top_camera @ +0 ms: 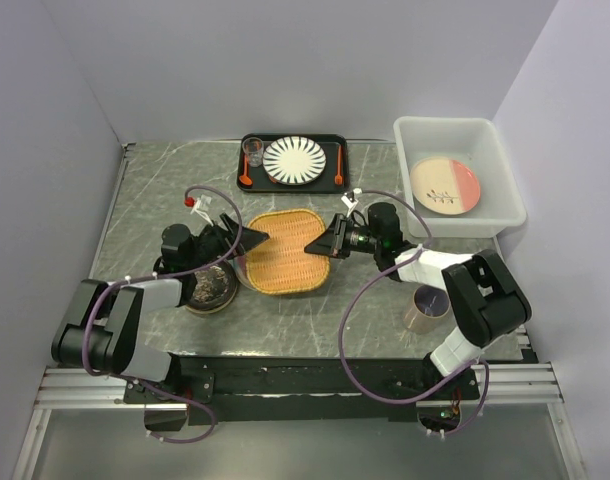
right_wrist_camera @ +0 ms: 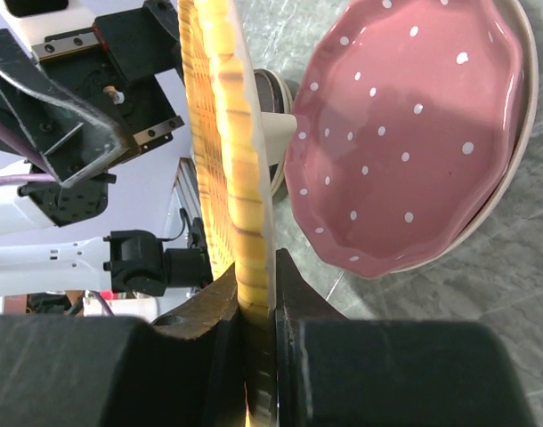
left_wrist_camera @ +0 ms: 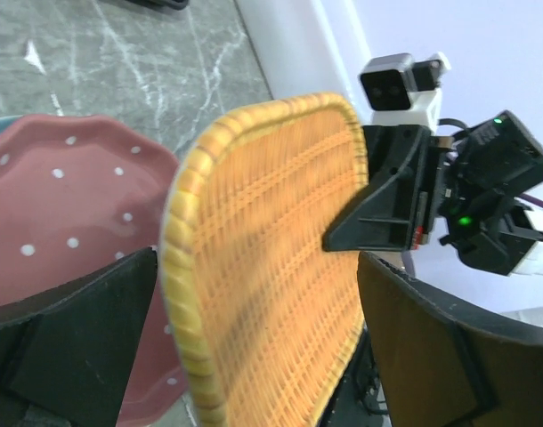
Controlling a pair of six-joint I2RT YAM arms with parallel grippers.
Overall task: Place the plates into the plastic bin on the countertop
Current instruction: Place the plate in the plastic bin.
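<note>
The tan woven plate (top_camera: 285, 250) hangs tilted over the middle of the countertop (top_camera: 160, 195). My right gripper (top_camera: 320, 245) is shut on its right rim, and in the right wrist view that rim (right_wrist_camera: 229, 169) is pinched between both fingers (right_wrist_camera: 300, 307). My left gripper (top_camera: 253, 238) is open. Its jaws stand wide on either side of the plate's left rim (left_wrist_camera: 254, 267) and do not touch it. Below lies a pink plate with white dots (right_wrist_camera: 405, 133) on a white plate (right_wrist_camera: 514, 173). The plastic bin (top_camera: 447, 122) at the back right holds a pink-and-cream sprig plate (top_camera: 445, 187).
A black tray (top_camera: 330, 183) at the back carries a striped white plate (top_camera: 294, 159), a glass (top_camera: 253, 150) and orange utensils. A dark patterned dish (top_camera: 213, 290) sits under my left arm. A tan cup (top_camera: 425, 308) stands near my right arm's base. Walls close off the left, back and right.
</note>
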